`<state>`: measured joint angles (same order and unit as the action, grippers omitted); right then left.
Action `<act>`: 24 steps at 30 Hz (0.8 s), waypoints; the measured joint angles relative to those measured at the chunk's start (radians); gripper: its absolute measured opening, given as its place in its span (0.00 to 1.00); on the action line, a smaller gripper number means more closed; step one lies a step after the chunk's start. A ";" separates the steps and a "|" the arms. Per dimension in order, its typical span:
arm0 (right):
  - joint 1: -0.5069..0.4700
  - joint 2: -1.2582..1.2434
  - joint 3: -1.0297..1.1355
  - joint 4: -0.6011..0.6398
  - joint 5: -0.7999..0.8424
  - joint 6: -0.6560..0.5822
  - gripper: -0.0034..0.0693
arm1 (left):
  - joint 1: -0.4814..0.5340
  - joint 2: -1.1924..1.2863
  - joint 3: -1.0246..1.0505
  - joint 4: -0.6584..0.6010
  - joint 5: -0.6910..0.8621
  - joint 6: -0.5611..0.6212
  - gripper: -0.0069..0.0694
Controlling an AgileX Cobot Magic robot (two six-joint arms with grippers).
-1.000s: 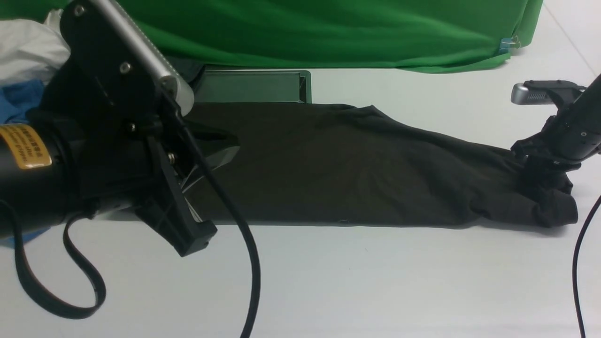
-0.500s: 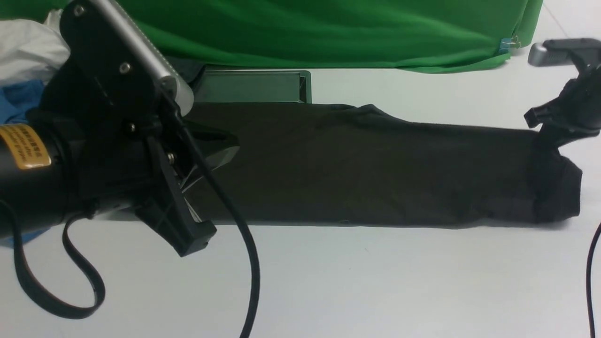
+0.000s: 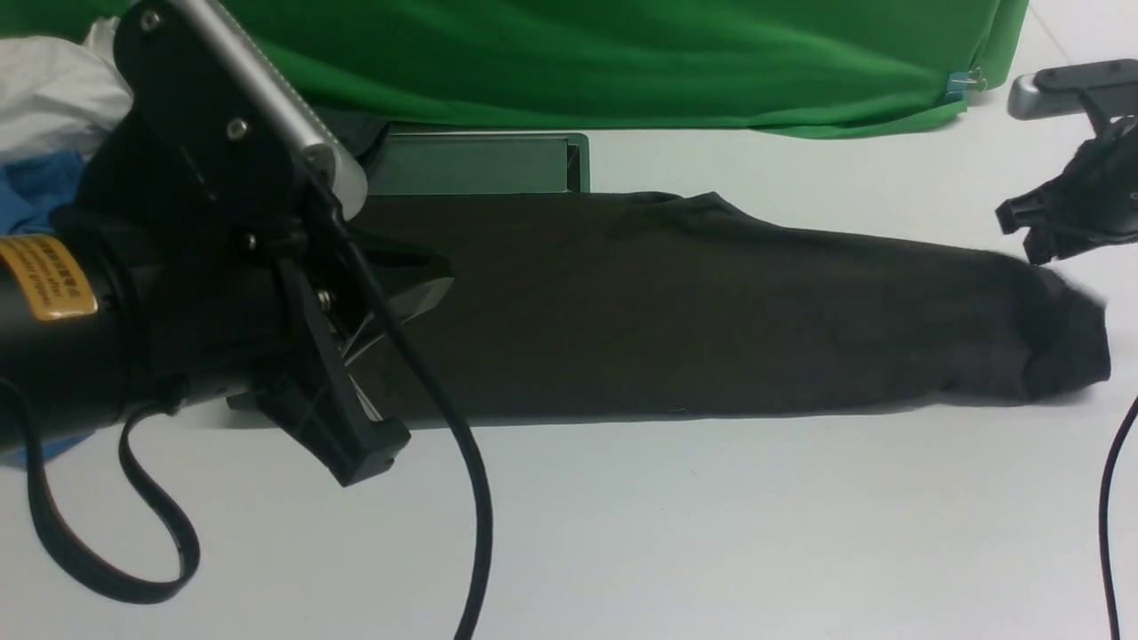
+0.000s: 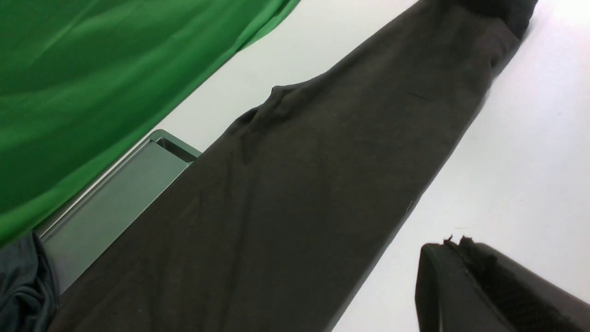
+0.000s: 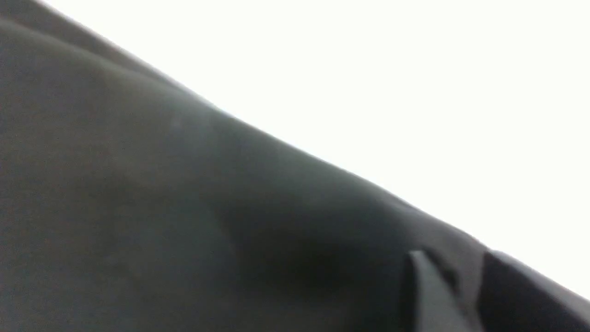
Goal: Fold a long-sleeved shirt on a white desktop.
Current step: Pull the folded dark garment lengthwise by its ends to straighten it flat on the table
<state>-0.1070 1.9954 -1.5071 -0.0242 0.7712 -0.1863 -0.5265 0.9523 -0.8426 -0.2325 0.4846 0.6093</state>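
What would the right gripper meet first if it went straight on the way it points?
Most likely the end of the long-sleeved shirt: the right gripper points down at it, and dark cloth fills its wrist view.

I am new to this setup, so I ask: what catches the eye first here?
The long-sleeved shirt lies as a long dark band across the white desktop. The bulky black left arm fills the near left, and a green cloth backdrop hangs behind.

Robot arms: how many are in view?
2. The left arm fills the near left, over one end of the shirt; the right arm is at the far right, by its other end.
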 joint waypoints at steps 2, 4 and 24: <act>-0.001 -0.003 0.000 -0.060 0.002 0.058 0.60 | 0.000 0.000 0.000 0.000 0.007 0.000 0.11; -0.005 -0.010 0.000 -0.086 0.015 0.095 0.75 | 0.000 0.000 0.000 0.000 0.013 0.000 0.11; -0.071 0.062 0.110 0.118 -0.039 0.111 0.91 | 0.000 0.000 0.000 -0.001 0.031 -0.001 0.11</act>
<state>-0.1785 2.0570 -1.3976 0.0937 0.7325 -0.0752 -0.5265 0.9523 -0.8426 -0.2334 0.5160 0.6083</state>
